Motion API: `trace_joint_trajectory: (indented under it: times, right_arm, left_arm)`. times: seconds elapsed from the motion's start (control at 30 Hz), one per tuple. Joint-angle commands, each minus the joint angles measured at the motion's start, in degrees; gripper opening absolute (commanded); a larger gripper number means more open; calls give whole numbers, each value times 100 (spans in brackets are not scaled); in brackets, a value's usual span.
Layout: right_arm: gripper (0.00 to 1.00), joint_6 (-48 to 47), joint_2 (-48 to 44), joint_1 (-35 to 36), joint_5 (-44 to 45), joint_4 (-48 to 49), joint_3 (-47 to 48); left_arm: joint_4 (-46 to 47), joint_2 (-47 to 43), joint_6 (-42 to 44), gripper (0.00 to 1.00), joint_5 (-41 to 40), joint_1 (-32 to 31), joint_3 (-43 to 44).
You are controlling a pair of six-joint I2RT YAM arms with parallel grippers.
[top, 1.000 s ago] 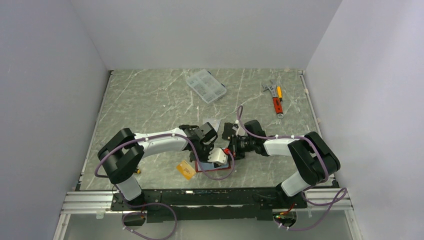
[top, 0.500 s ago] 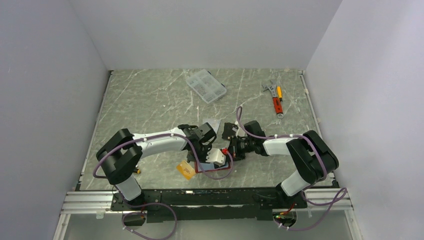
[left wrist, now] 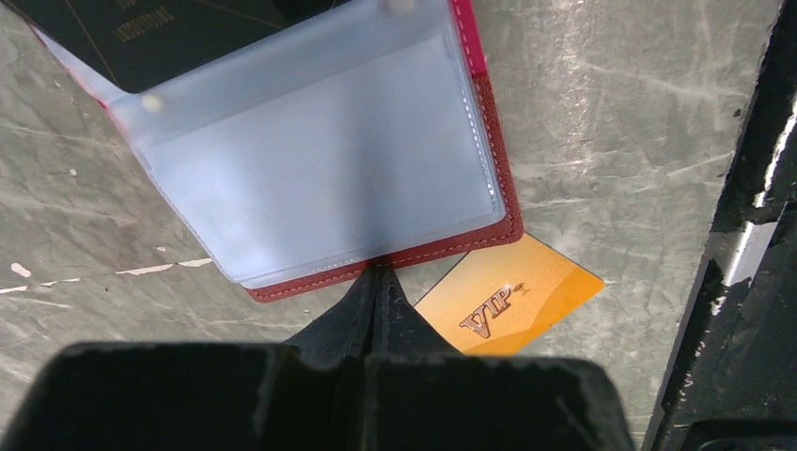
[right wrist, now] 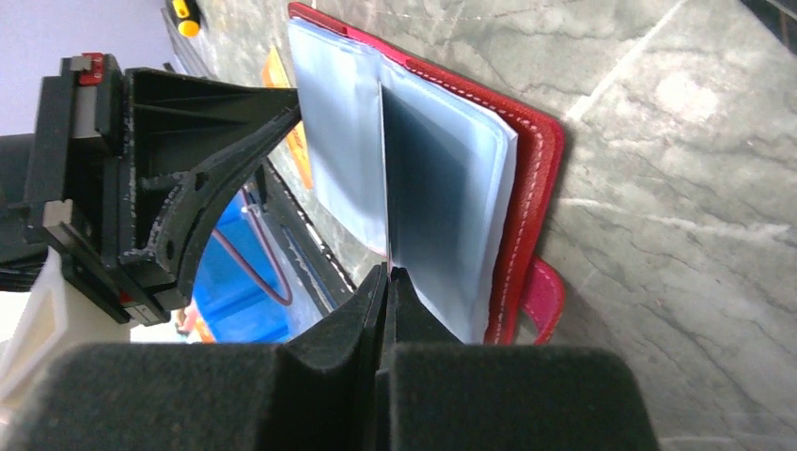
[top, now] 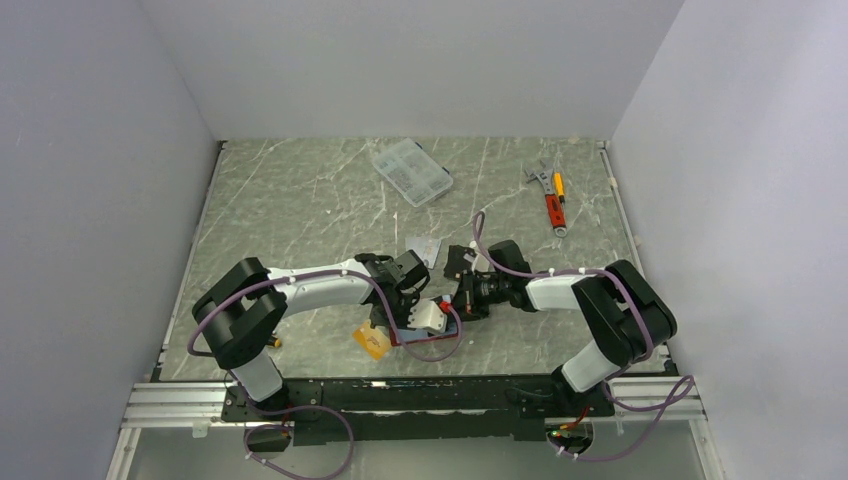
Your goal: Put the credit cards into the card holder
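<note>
Top external view is showing the holder lying open on the surface, low in the middle of the frame, with both arms reaching in from either side.

Left wrist view is showing the left fingers pressed together, their tips sitting right at the holder's red lower edge. I cannot tell whether they are nipping that edge or only touching it. Right wrist view is showing the right fingers pressed together and pinching a thin leaf that is standing up edge-on from the holder. Whether it is a frosted sleeve or a card I cannot tell.

As for progress, a dark card is sitting inside the holder at the upper left of the left wrist view, so one card seems to be in. An orange card is lying on the surface at the lower right, one corner tucked under the holder. A silver card is lying just above the arms in the top view. Both are waiting to go in, so the job is looking well short of finished.

For writing, the orange card is carrying "VIP" in raised brown letters. The dark card is bearing a line of gold print, too small to read.
</note>
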Motion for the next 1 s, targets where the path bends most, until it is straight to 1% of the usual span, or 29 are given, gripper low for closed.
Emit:
trace_joint_trajectory:
  times: [0.0,0.23,0.47,0.6,0.97]
  right_arm:
    - [0,226,181,-13,-265,572,91]
    - [0,278,440,10,-423,783,82]
    - [0,266,201,22,-552,847,71]
    - [0,77,141,7,-606,557,218]
    - [0,-290,384,13,-835,108,550]
  left_arm:
    - [177,-8,0,1,34,22,-26]
    - [202,25,14,0,43,14,-60]
    - [219,65,30,0,34,18,-51]
    - [245,47,40,0,-4,19,-68]
    - [306,41,71,0,-45,19,-125]
